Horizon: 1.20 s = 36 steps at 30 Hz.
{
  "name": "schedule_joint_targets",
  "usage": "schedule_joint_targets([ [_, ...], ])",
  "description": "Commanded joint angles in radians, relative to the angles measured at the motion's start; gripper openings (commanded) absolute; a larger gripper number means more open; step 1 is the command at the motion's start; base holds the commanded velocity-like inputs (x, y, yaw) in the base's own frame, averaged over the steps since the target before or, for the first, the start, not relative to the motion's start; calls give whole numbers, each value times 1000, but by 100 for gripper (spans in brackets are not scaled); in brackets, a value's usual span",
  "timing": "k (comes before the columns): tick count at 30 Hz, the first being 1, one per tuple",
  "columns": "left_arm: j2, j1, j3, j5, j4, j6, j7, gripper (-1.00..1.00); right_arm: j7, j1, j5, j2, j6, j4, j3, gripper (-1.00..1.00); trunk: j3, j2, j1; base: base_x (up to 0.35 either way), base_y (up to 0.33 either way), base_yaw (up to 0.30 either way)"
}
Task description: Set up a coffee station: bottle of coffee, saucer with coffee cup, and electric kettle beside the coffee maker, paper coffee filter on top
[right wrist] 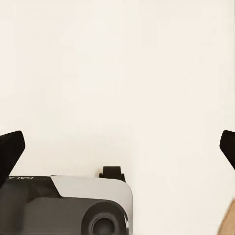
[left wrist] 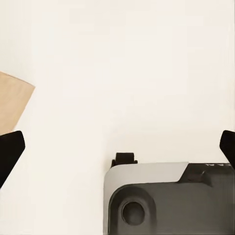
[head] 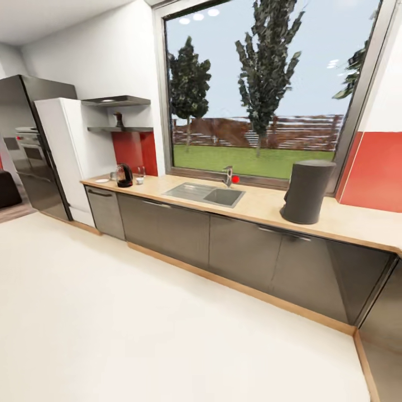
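Across the pale floor [head: 111, 312], the kitchen tabletop [head: 262, 207] runs under a large window [head: 262, 89], with a sink [head: 205, 195] and faucet [head: 228, 176] set in its middle. Toward the far left end stand the electric kettle [head: 124, 175], a clear glass-like cup [head: 140, 174] just beside it, and a small white saucer [head: 102, 180] near the corner. On the lower wall shelf [head: 120, 129] above that end sits a dark bottle [head: 118, 120], probably the coffee. A tall dark cylinder [head: 307, 191] stands well apart on the right; whether it is the coffee maker I cannot tell. Both arms hang low over the floor: the left tool [left wrist: 117, 147] and the right tool [right wrist: 117, 147] each show dark fingertips [left wrist: 10, 152] spread wide apart with nothing between them. My judgement is that the robot is on its approach, no item handled yet. Next it needs to drive close to the left end and raise an arm toward the shelf bottle.
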Motion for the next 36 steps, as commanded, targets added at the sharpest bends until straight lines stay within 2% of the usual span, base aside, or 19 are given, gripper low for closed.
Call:
schedule_joint_targets([
  [1,0,0,1,0,0,-3,0,100,0,-1,2,0,-3,0,1,100,1,6,-4,0,0,-272],
  [3,3,4,1,1,0,-4,0,100,0,-1,3,0,-4,1,2,100,7,20,-12,0,0,-276],
  [8,29,10,3,3,0,-4,2,100,2,-1,2,1,-15,35,2,100,21,55,-31,0,0,-269],
  [13,33,10,6,4,1,-4,3,100,1,-1,3,5,-60,73,4,100,36,90,-50,0,0,-86],
  [15,33,10,22,4,1,-4,2,100,1,-1,3,5,-63,78,4,100,42,104,-58,0,0,-11],
  [18,33,10,103,3,1,-42,2,100,1,-1,3,5,-65,82,4,100,51,125,-69,0,0,-4],
  [19,33,11,147,1,2,-70,1,100,1,-1,3,4,-66,82,3,100,55,132,-73,0,0,0],
  [21,30,10,176,1,15,-89,0,100,1,-1,3,4,-66,83,3,100,61,146,-81,0,0,3],
  [30,28,9,190,5,47,-99,0,100,1,-1,3,4,-66,82,4,100,89,209,-115,0,0,200],
  [36,28,9,190,6,47,-101,0,100,1,-1,5,2,-66,83,4,100,108,251,-138,0,0,46],
])
